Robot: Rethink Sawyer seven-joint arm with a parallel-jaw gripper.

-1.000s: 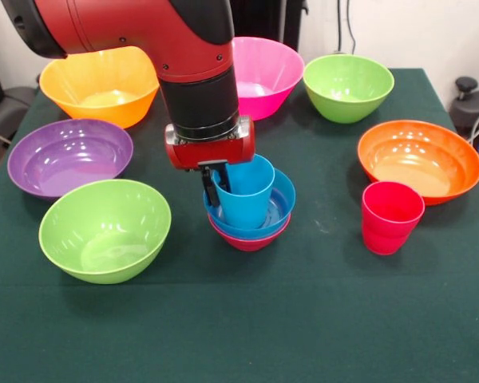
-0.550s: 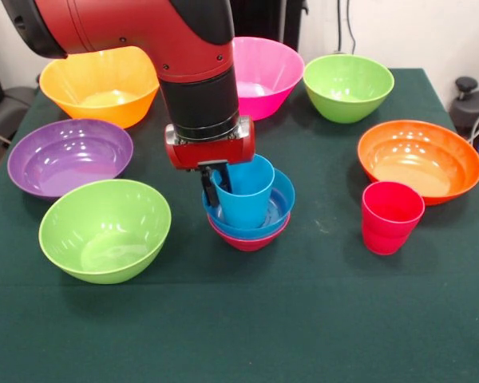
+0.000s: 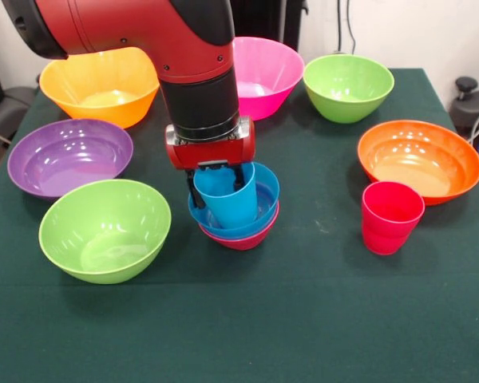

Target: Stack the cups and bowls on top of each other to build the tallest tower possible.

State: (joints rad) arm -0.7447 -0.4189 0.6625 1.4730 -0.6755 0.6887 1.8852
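The tower stands mid-table: a light blue cup (image 3: 230,207) upright in a small blue bowl (image 3: 265,198), which nests in a small red bowl (image 3: 247,238). My gripper (image 3: 216,185) hangs right over the cup's rim, open. One finger (image 3: 194,194) is down outside the cup's left wall and the other sits at the rim further right. A red-pink cup (image 3: 389,217) stands alone to the right, well clear of the gripper.
Large bowls ring the tower: yellow-orange (image 3: 100,88), pink (image 3: 265,72) and lime green (image 3: 348,86) at the back, purple (image 3: 68,155) and a second lime green (image 3: 104,230) on the left, orange (image 3: 419,159) on the right. The green table (image 3: 247,319) runs wide in front.
The fingers, close together on the cup's wall before, now stand apart. The blue cup and both small bowls have shifted a little to the left.
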